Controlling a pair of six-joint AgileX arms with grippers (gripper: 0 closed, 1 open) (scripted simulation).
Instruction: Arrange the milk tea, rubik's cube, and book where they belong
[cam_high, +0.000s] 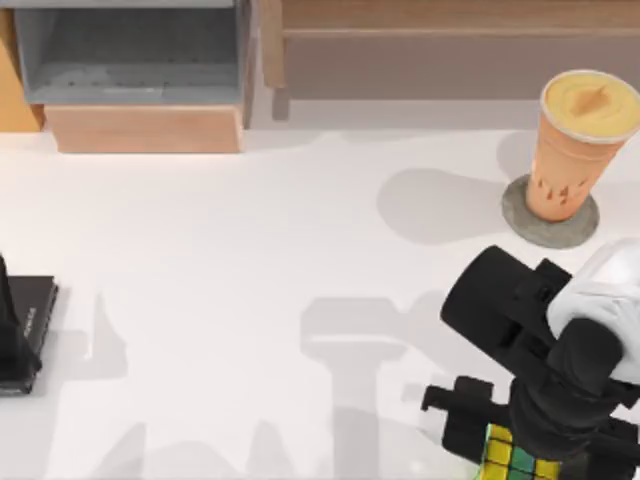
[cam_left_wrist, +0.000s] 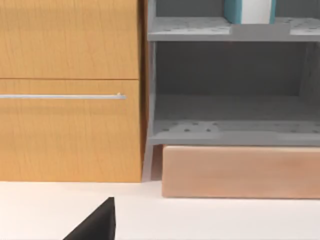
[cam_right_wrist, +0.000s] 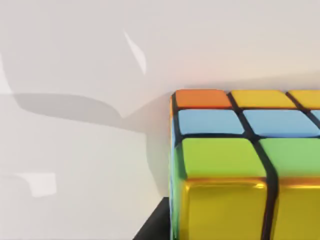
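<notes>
At lower right of the top view, the right tool (cam_high: 517, 455) sits over the small multicoloured rubik's cube (cam_high: 515, 458) on the white worktop (cam_high: 250, 250); whether it is clamped, I cannot tell.

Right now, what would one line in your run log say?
right claw: at cube, near table edge | tea: on grey disc | book: upper shelf | left arm: parked, left edge

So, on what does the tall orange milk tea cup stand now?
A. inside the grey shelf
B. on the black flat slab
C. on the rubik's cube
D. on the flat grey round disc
D: in the top view the tall orange milk tea cup stands on the flat grey round disc at the table's right.
</notes>
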